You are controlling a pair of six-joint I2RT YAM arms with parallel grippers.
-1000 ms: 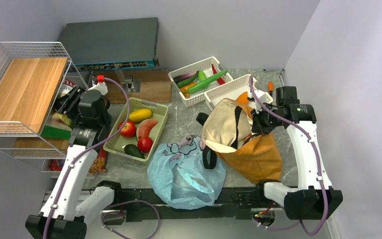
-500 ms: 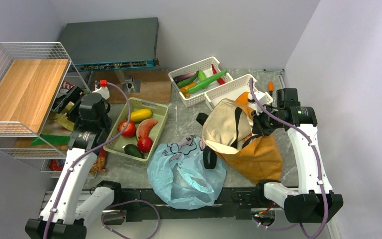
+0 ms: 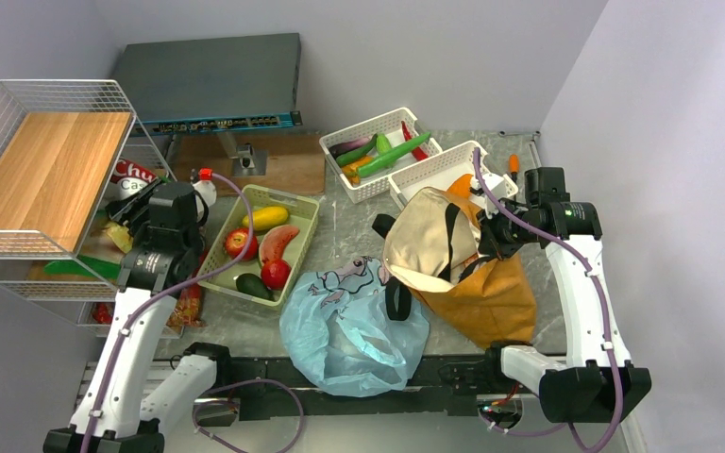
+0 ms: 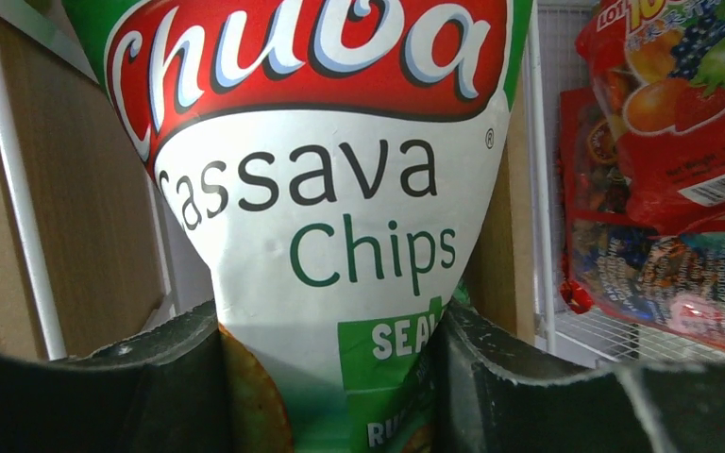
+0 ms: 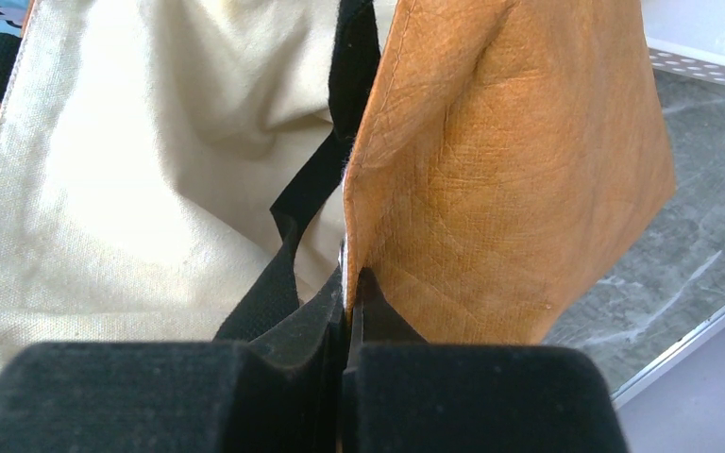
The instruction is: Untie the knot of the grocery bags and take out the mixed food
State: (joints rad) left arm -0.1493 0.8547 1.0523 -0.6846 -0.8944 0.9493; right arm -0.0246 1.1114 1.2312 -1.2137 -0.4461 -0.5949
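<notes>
Top external, left claw (image 4: 330, 363) at rack (image 3: 47, 170) gripping snack pack (image 4: 326, 189), right arm (image 3: 581, 283) arched, right claw (image 3: 488, 236) pinching tote (image 3: 486, 294)

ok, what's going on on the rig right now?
The left gripper is shut on a cassava chips pack at the wire rack. The right gripper pinches the rim of the brown tote, whose mouth is open. The green tray holds a mango, apple, watermelon slice and avocado. The blue plastic bag lies at the near edge.
</notes>
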